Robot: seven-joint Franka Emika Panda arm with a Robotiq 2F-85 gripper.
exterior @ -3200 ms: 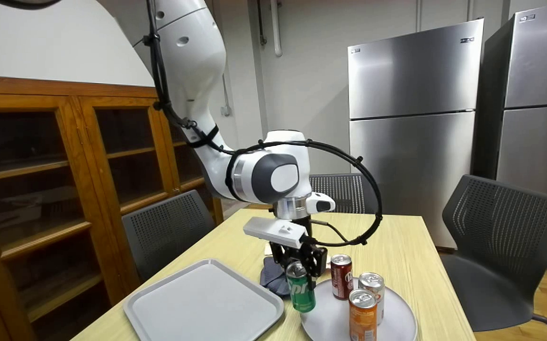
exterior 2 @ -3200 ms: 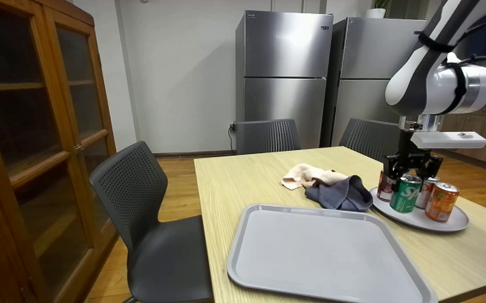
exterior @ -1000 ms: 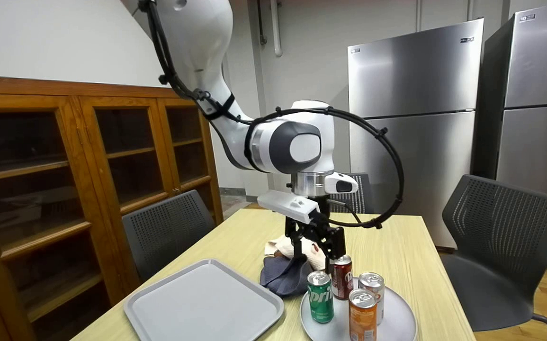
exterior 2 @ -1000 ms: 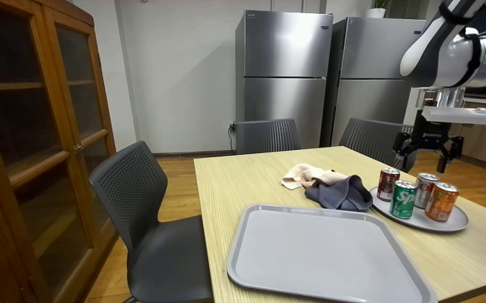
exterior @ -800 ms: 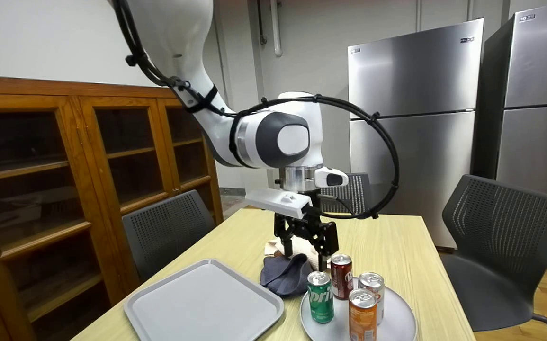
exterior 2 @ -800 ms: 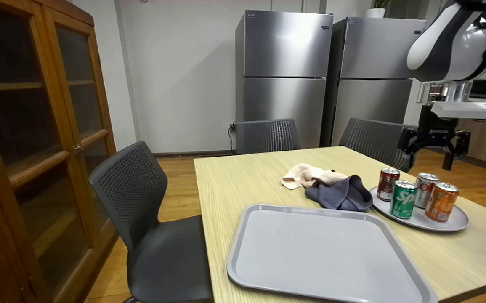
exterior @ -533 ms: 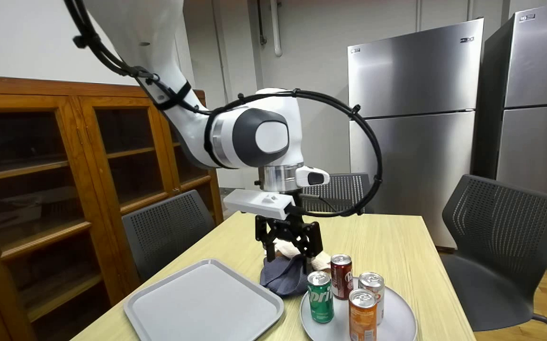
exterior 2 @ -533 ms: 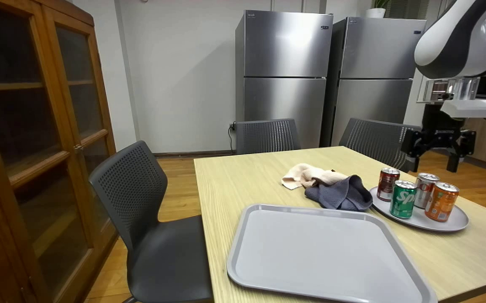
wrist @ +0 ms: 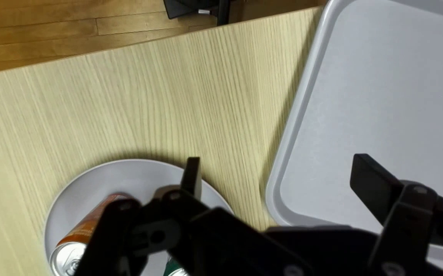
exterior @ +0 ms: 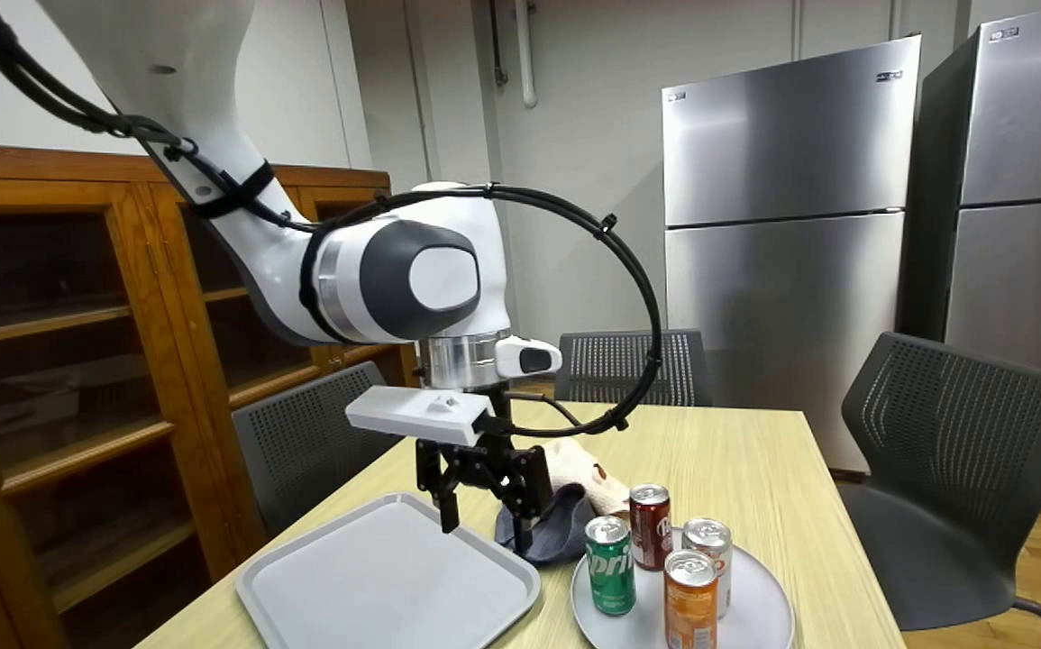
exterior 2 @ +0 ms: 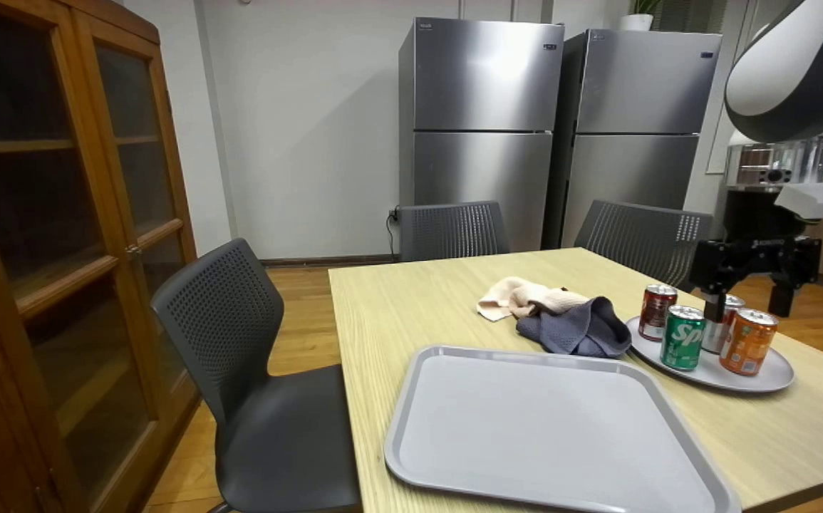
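"What is the end effector [exterior: 486, 534] holding?"

"Not a thing. Its jaws are spread wide, with only air between the fingertips, and it hangs above the worktop [exterior 2: 411, 306]."

"Which things are nearest to it?"

"The grey tray [exterior: 385, 577] and the round plate [exterior: 759, 599]. In the wrist view, one finger [wrist: 191, 174] shows across the plate's rim and the other shows over the tray, with a strip of pale wood grain between plate and tray."

"And the Sprite?"

"The green Sprite can [exterior: 610, 566] stands upright on the plate, on the side facing the tray. Sharing the plate, also upright, are a dark red can [exterior 2: 657, 311], an orange can [exterior 2: 748, 342] and a silver can [exterior: 711, 537]; that last one is partly hidden in both exterior views."

"What lies around them?"

"A slate-blue cloth [exterior 2: 575, 331] is crumpled on the worktop near the plate and tray, with a cream cloth [exterior 2: 525, 296] bunched against it. Chairs [exterior 2: 454, 231] stand around the worktop; behind them are two steel refrigerators [exterior 2: 482, 92], and to one side a wooden cabinet [exterior 2: 69, 283] with glass doors."
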